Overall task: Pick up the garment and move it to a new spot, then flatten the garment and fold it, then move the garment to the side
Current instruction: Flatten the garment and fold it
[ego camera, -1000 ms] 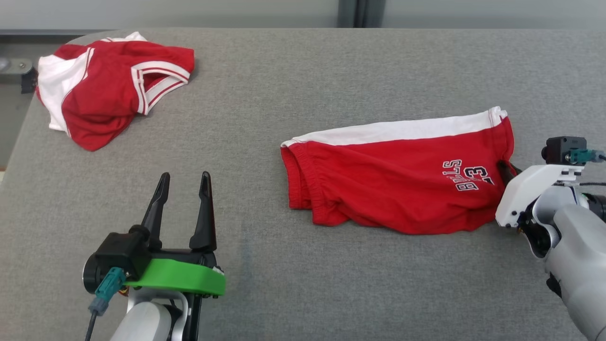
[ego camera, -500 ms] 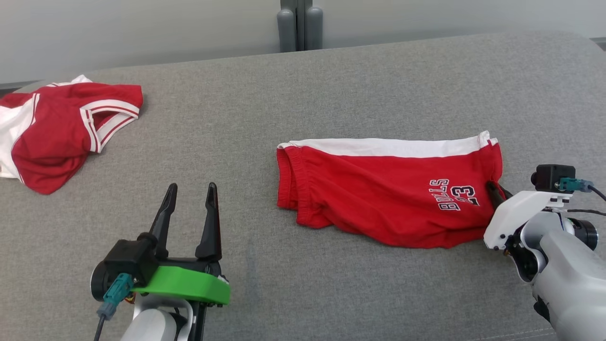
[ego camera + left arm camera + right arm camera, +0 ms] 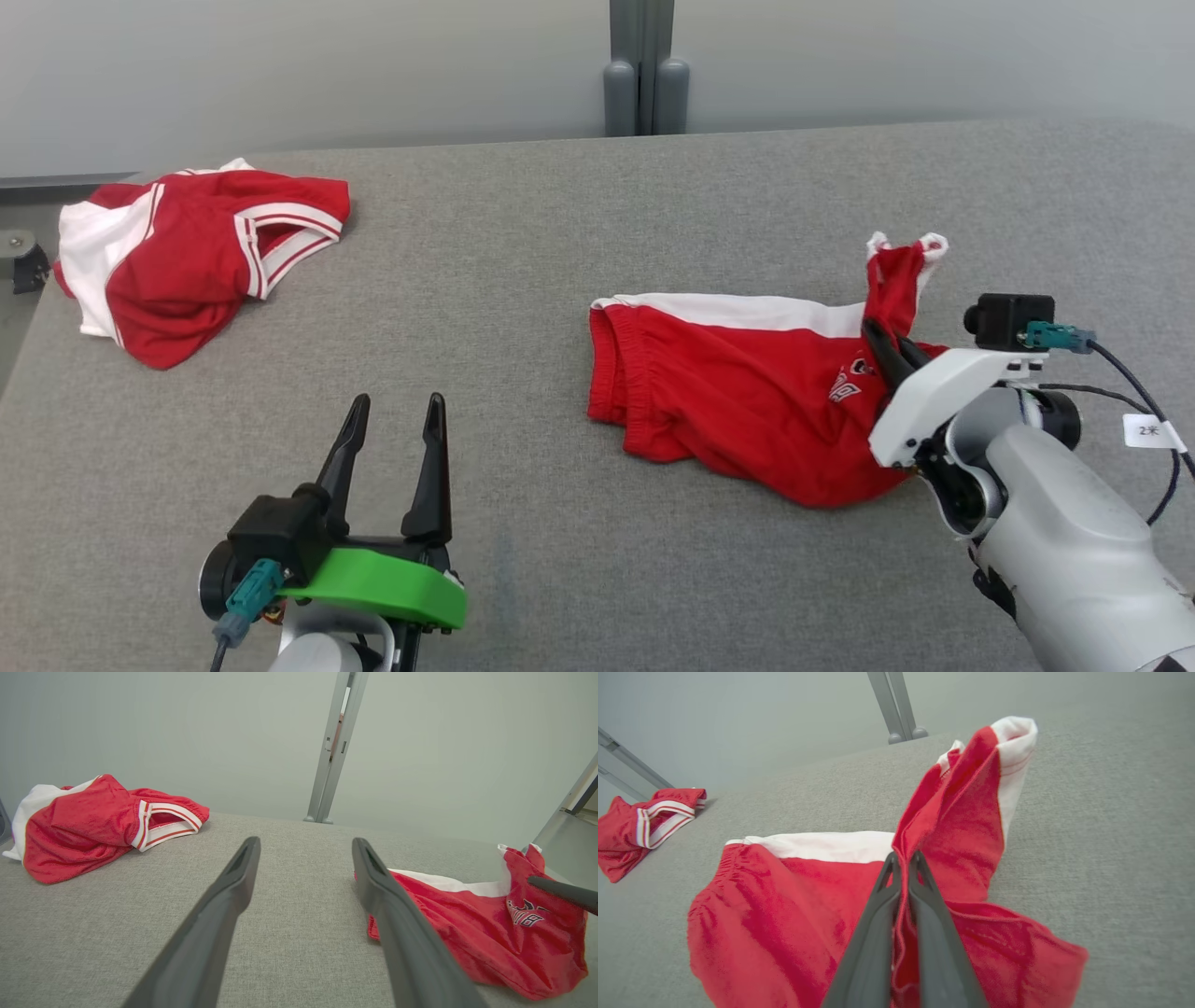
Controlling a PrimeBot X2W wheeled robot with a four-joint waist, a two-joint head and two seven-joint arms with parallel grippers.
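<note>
Lifted since a second ago, the right-hand hem corner of the red shorts [image 3: 738, 411] now stands up off the grey table [image 3: 523, 280]. The rest of them, white side band included, lies flat in front of the grey post [image 3: 644, 65] and a little to its right. Their dark-and-white print read "BULLS 23" earlier but is now partly hidden just below the raised corner; only a "B" and part of the next letter can be made out, in the left wrist view.

Clamped on that raised cloth is the right gripper [image 3: 882, 341], its fingers pressed together with red fabric between them. A white tag [image 3: 1150, 431] on its cable shows a "2" and a mark too small to read.

Nearer than the post and to its left, the left gripper [image 3: 397, 401] hovers spread wide, holding nothing. A second red-and-white garment [image 3: 187, 261] lies crumpled far to the left of the post.
</note>
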